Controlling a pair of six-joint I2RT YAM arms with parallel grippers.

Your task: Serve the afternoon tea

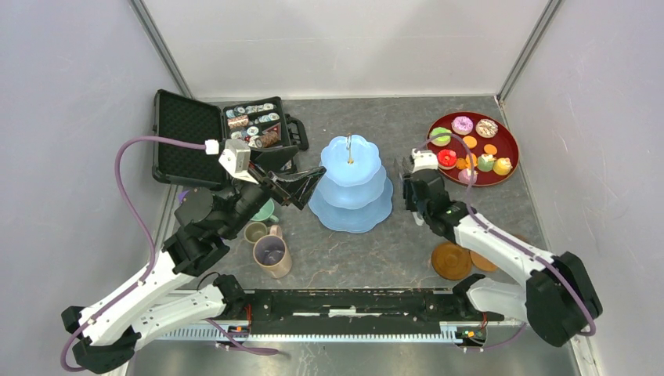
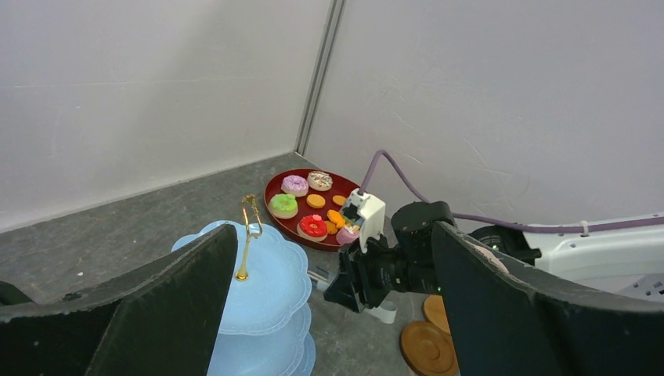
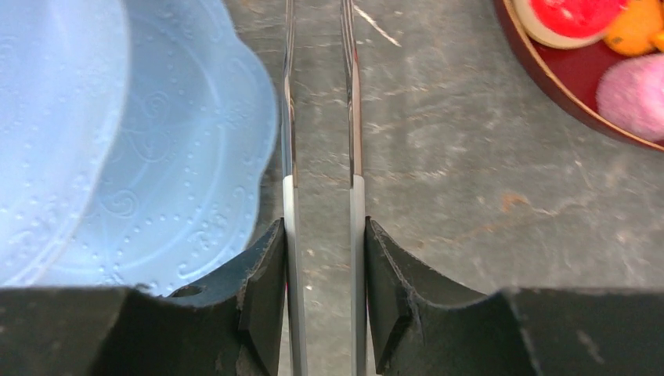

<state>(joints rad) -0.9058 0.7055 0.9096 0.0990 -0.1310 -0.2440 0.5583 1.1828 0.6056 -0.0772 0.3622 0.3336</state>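
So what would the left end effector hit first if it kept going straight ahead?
Probably the wall on the right, passing above the cake stand; both sit framed by the open left end effector. Depth is unclear.

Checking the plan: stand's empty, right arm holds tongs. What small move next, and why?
Probably swing the tongs right toward the pink cake on the dark-red tray: the cake stand is bare, and the tongs point at table between them.
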